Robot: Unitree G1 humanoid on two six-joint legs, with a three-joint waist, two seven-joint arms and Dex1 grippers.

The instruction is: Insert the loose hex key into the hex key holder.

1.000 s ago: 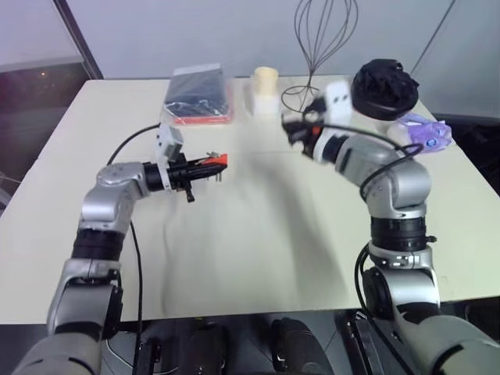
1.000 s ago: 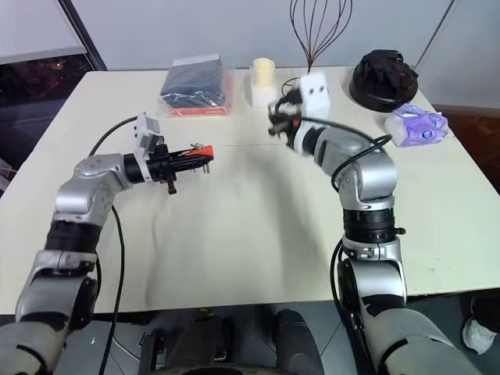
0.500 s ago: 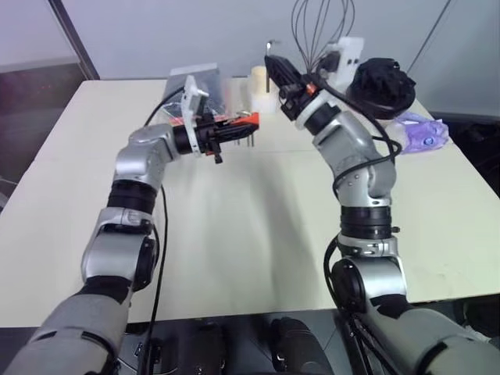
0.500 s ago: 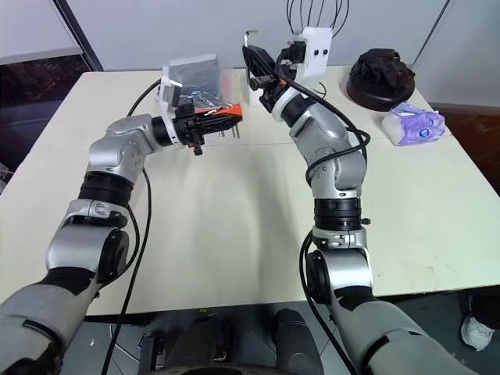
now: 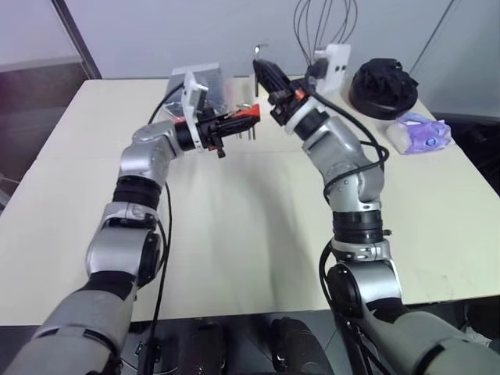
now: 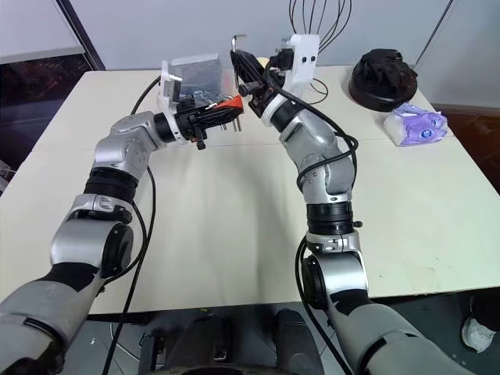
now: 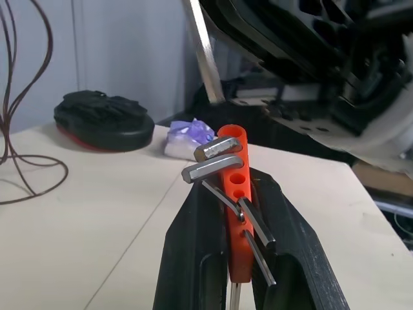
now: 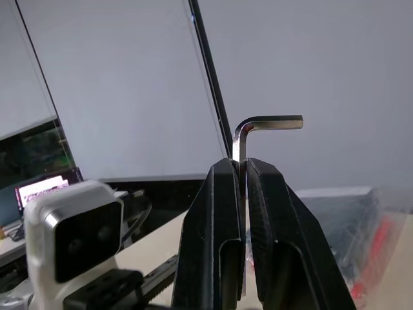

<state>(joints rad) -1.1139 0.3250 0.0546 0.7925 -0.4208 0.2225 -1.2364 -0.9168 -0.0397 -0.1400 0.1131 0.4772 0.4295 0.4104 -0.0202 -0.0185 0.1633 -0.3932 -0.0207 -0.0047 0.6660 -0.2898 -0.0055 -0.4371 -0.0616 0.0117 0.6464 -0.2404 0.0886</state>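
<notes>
The orange-red hex key holder (image 7: 233, 169), with a few grey keys sticking out of it, sits clamped between the black fingers of my left gripper (image 5: 237, 120), which is shut on it and held up above the table's far middle. The loose hex key (image 8: 248, 127), a thin L-shaped metal rod with its bent end uppermost, is pinched in my right gripper (image 8: 239, 165). That gripper (image 5: 266, 76) hovers just right of and slightly above the holder (image 5: 248, 114), close to it without touching. In the left wrist view the key's long end (image 7: 202, 50) hangs just over the holder's top.
Along the back of the cream table (image 5: 234, 234) stand a black pouch in clear wrap (image 5: 208, 81), a wire whisk (image 5: 324, 31), a black cap-like thing (image 5: 381, 84) and a purple packet (image 5: 423, 133). Cables trail from both wrists.
Both arms have risen and drawn together. The left gripper carried the holder up and to the right; the right gripper swung left and tilted up with the key, mostly in the first half second.
</notes>
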